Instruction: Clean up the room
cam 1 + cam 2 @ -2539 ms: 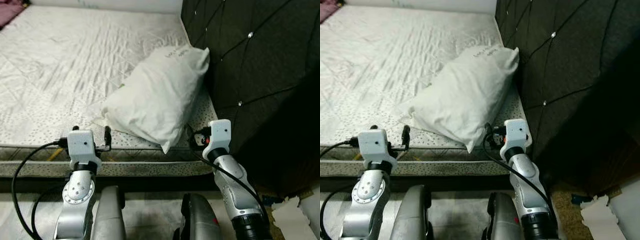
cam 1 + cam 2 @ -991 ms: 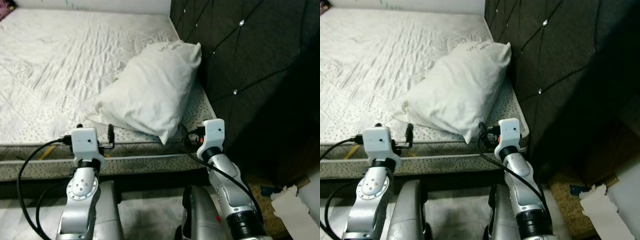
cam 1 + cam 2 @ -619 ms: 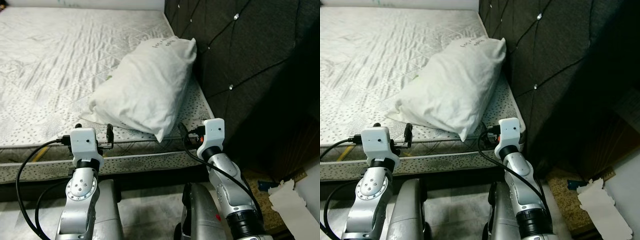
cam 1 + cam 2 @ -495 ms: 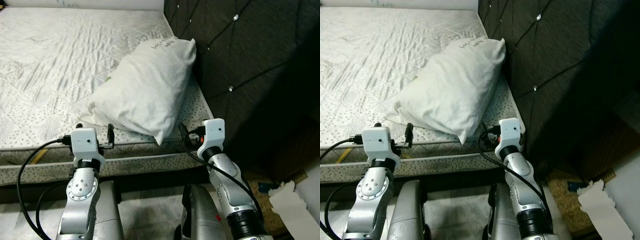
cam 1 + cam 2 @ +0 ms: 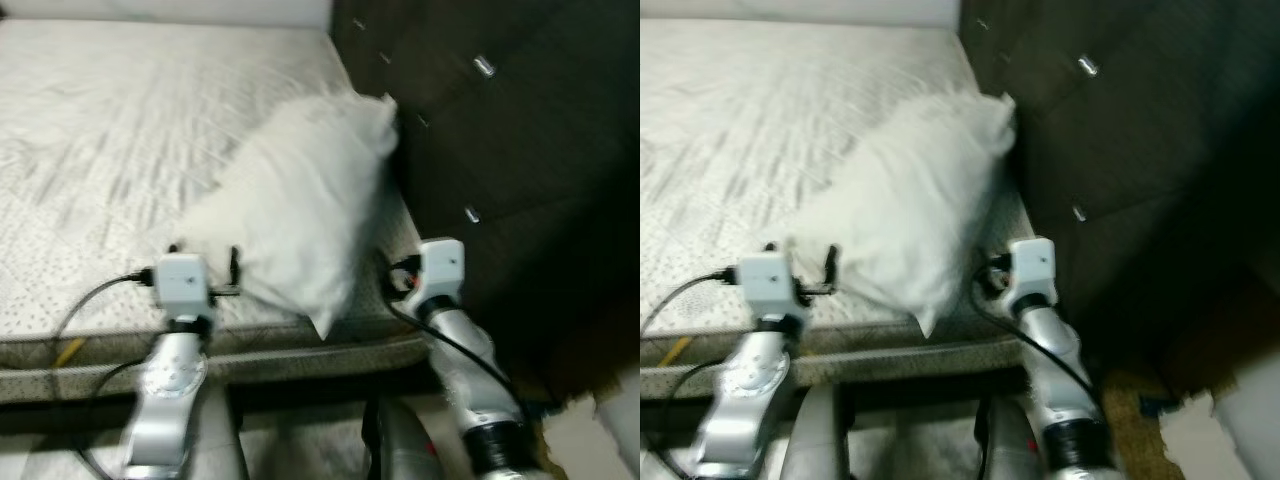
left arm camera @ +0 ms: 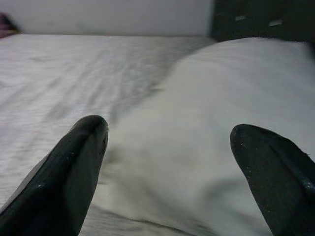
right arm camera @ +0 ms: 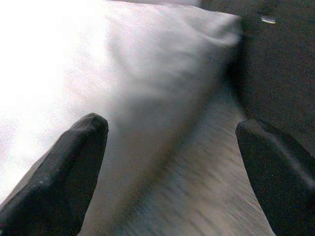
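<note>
A white pillow (image 5: 300, 210) lies slanted at the near right corner of the bare mattress (image 5: 90, 130), its far end against the dark headboard (image 5: 500, 120). Both arms are raised at the bed's near edge. My left gripper (image 6: 167, 147) is open and just short of the pillow's near left end, which spans the gap between its fingertips without touching them. My right gripper (image 7: 172, 147) is open beside the pillow's right flank, between the pillow and the headboard. In the left eye view the left gripper (image 5: 203, 256) stands past the mattress edge. Everything is blurred.
The tufted headboard rises as a wall on the right. A dark gap (image 5: 300, 380) runs under the bed's near edge. Something pale (image 5: 590, 430) lies on the floor at the lower right. A yellow strip (image 5: 65, 350) shows at the mattress edge on the left.
The whole picture has shifted and blurred, so the camera is moving. The pillow lies as before and both grippers stay open at the bed edge.
</note>
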`<state>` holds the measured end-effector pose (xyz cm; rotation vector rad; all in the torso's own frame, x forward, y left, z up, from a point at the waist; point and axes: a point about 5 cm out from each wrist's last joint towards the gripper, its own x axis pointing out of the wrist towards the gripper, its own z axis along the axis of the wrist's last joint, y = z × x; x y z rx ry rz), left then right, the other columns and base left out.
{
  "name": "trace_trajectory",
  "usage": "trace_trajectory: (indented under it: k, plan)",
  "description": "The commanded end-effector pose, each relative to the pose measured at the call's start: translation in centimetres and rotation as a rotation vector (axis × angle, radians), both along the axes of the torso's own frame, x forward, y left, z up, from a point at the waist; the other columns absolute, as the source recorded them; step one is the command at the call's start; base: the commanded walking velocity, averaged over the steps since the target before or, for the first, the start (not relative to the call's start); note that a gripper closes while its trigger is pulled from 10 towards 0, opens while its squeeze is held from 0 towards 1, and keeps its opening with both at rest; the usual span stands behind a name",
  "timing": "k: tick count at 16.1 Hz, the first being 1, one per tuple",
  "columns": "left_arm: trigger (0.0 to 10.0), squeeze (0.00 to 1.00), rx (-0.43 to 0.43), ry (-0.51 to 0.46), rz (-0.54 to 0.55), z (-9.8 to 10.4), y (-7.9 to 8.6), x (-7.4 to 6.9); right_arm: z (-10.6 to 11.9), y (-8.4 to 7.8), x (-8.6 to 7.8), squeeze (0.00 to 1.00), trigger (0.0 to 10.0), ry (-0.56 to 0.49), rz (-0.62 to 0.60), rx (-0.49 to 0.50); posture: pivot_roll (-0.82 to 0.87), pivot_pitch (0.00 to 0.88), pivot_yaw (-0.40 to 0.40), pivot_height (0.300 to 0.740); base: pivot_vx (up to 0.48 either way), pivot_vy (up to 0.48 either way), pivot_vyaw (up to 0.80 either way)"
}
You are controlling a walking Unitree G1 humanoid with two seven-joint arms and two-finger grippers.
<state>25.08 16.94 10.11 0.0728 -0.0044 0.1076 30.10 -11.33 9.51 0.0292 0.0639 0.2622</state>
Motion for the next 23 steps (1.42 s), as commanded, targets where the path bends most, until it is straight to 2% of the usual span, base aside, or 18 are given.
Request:
trace_trajectory:
  k: [1,5,9,10,11,12,13,16,19,21,23]
  plan:
    - [10.0,0.0,-0.009,-0.01,-0.03,0.2,-0.9,0.4,-0.6,-1.0,-0.3,0.0,10.0,0.014,-0.02,-0.024,0.06,0.028,-0.054,0.532,0.0,0.0,0.0]
    - [10.0,0.0,0.008,-0.007,-0.045,0.3,-1.2,0.4,-0.6,-0.9,-0.3,0.0,10.0,0.007,0.001,-0.041,0.07,0.021,-0.056,0.532,0.0,0.0,0.0]
    - [10.0,0.0,0.016,-0.002,-0.066,0.2,-1.5,0.5,-0.7,-0.9,-0.2,0.0,10.0,0.014,0.0,-0.042,0.06,0.019,-0.056,0.532,0.0,0.0,0.38]
    - [10.0,0.0,0.02,0.001,-0.067,0.2,-1.6,0.5,-0.8,-1.1,-0.1,0.0,10.0,0.026,-0.011,-0.047,0.06,0.02,-0.056,0.532,0.0,0.0,0.0]
    - [10.0,0.0,0.036,0.06,-0.046,-0.3,-1.4,0.4,-1.6,-1.1,-0.1,0.0,10.0,0.072,-0.002,-0.081,0.06,0.02,-0.056,0.532,0.0,0.0,0.0]
    - [10.0,0.0,0.074,0.079,-0.035,-0.5,-1.1,0.4,-1.8,-1.1,0.0,0.0,10.0,0.096,0.014,-0.104,0.06,0.02,-0.056,0.532,0.0,0.0,0.0]
    - [10.0,0.0,0.063,0.066,-0.129,-0.6,-1.2,0.1,-2.0,-1.2,0.1,0.0,10.0,0.115,0.038,-0.12,0.07,0.02,-0.056,0.532,0.0,0.0,0.0]
    - [10.0,0.0,0.08,0.093,-0.136,-0.9,-0.5,-0.9,-2.1,-1.4,-0.2,0.0,10.0,0.176,0.088,-0.095,0.07,0.022,-0.057,0.532,0.0,0.0,0.0]
    - [10.0,0.0,0.129,0.116,-0.061,-1.0,1.3,-2.4,-2.1,-2.0,-2.2,0.0,10.0,0.253,0.246,-0.091,0.09,0.026,-0.061,0.532,0.0,0.0,0.0]
    - [10.0,0.0,0.14,0.121,-0.047,-1.0,2.0,-3.1,-1.9,-2.4,-2.8,0.0,10.0,0.294,0.312,-0.055,0.1,0.029,-0.061,0.532,0.0,0.0,0.0]
    - [10.0,0.0,0.138,0.153,-0.007,-1.4,2.9,-4.6,-1.9,-2.5,-3.9,0.0,10.0,0.391,0.475,-0.019,0.11,0.03,-0.049,0.532,0.0,0.0,0.0]
